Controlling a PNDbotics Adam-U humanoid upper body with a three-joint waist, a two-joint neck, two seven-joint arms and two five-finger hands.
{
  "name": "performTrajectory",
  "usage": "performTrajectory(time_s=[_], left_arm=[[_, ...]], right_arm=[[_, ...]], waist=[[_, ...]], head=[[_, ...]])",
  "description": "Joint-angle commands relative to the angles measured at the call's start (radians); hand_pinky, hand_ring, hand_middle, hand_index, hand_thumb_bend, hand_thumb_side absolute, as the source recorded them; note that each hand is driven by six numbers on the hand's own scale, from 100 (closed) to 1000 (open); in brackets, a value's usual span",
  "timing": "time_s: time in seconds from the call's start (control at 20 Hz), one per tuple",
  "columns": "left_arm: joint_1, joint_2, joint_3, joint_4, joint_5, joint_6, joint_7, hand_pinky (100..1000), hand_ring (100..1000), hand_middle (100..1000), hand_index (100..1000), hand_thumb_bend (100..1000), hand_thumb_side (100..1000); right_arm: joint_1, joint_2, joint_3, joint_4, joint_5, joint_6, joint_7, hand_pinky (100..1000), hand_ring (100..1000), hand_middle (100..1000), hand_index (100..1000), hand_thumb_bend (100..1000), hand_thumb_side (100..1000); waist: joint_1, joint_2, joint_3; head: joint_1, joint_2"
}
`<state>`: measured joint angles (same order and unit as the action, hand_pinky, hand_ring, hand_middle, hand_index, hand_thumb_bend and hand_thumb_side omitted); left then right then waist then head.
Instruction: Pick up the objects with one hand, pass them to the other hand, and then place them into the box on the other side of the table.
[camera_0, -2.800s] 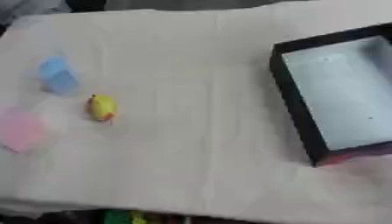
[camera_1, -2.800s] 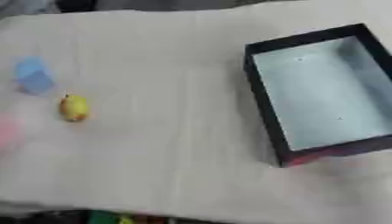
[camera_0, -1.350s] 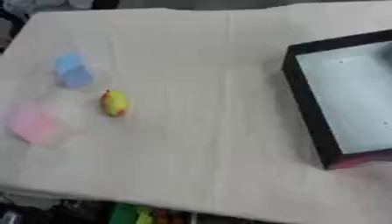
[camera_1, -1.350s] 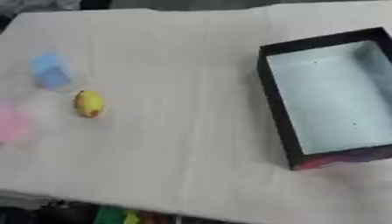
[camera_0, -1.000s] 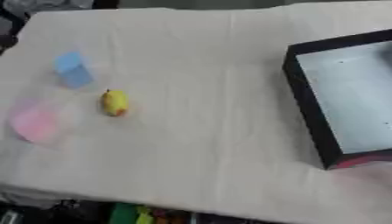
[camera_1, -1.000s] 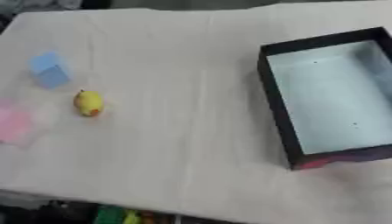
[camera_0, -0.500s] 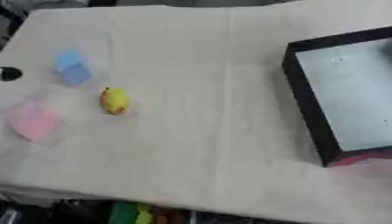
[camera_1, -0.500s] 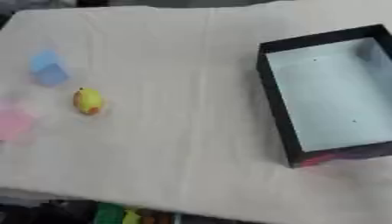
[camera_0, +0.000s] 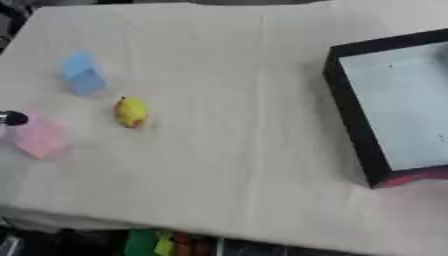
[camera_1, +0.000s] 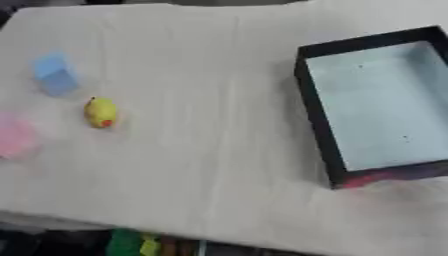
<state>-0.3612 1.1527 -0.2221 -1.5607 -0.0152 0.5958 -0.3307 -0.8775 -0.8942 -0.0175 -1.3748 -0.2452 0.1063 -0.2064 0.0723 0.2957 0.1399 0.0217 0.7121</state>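
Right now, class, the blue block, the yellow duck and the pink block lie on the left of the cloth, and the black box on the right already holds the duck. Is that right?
Not quite. The black box holds nothing, as the right eye view shows. The yellow duck lies on the cloth to the right of the blue block and the pink block, on the left.

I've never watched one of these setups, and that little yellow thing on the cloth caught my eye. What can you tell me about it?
The small yellow egg-shaped object lies on the cream cloth-covered table, toward the left side. It has a reddish spot near its lower end and a tiny dark tip on top; what it is made of is unclear. It lies alone, touching only the cloth, to the right of a light blue block farther back and a pink block nearer the front. Nothing holds it.
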Motion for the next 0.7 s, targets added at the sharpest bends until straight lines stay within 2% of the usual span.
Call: performTrajectory(time_s=[0.05,0.7], left_arm=[[-0.02,0.039,0.008,0.031,-0.049,-0.004,-0.054,958,922,841,872,759,355],[-0.092,0.001,0.032,0.09,-0.145,-0.046,-0.303,958,921,842,866,744,342]], right_arm=[[-0.009,-0.042,-0.013,-0.011,-0.002,-0.001,-0.005,876,845,876,882,100,479],[0.016,-0.039,-0.018,-0.003,-0.001,0.005,-0.016,872,838,868,878,100,486]], waist=[[-0.011,-0.034,0.006],[-0.01,-0.035,0.014]], head=[[0.014,0.005],[0.022,0.0]])
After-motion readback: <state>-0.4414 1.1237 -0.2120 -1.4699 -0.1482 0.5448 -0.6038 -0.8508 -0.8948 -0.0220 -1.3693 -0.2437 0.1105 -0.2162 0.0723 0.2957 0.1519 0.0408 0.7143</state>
